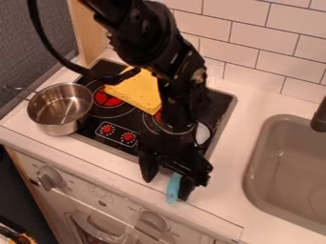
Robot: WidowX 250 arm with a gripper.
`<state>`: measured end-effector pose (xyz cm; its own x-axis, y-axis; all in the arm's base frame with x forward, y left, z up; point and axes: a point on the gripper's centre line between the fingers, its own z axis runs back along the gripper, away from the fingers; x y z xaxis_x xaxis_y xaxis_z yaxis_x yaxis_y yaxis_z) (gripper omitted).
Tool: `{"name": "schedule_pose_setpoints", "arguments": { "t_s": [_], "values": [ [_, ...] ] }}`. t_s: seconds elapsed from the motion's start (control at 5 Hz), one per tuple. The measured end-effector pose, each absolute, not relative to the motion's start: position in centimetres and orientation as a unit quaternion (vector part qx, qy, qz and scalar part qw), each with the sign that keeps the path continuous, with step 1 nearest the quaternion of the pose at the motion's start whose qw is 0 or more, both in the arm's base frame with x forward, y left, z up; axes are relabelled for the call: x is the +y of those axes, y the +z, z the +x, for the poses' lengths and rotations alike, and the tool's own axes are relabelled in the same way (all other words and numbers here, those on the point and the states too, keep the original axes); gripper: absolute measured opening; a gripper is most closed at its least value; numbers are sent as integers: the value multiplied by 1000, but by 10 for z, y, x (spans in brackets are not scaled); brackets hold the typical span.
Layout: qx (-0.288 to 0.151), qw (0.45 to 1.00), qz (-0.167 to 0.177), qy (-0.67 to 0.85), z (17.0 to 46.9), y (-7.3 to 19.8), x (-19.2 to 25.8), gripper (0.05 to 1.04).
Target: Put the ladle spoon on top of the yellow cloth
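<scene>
The black gripper [166,190] hangs over the counter's front edge, its fingers apart. Between them, close against the right-hand finger, is the light blue handle [173,188] of the ladle spoon. A pale rounded piece [202,133], which looks like the ladle's bowl, shows at the right of the stove, behind the gripper. The arm hides the stretch between handle and this piece. The yellow cloth [135,90] lies flat on the back part of the stove, left of the arm, which covers its right side.
A metal pot [60,108] stands at the stove's left edge, its handle pointing left. The black stove [115,125] has red rings. At the right is a grey sink [286,164] with a dark faucet [320,116]. A tiled wall [248,40] runs behind.
</scene>
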<state>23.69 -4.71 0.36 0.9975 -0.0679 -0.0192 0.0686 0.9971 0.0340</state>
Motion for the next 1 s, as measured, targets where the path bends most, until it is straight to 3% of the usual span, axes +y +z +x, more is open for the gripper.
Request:
{"name": "schedule_pose_setpoints", "arguments": {
  "t_s": [0.2, 0.4, 0.6, 0.8, 1.0],
  "values": [
    [12, 999, 18, -34, 234, 1, -46, 575],
    [8, 999, 17, -44, 234, 5, -46, 351],
    [-17, 999, 14, -44, 238, 31, -34, 349],
    [-71, 997, 11, -38, 257, 71, -11, 349],
    [-106, 994, 26, -12, 282, 93, 23, 349]
  ]
}}
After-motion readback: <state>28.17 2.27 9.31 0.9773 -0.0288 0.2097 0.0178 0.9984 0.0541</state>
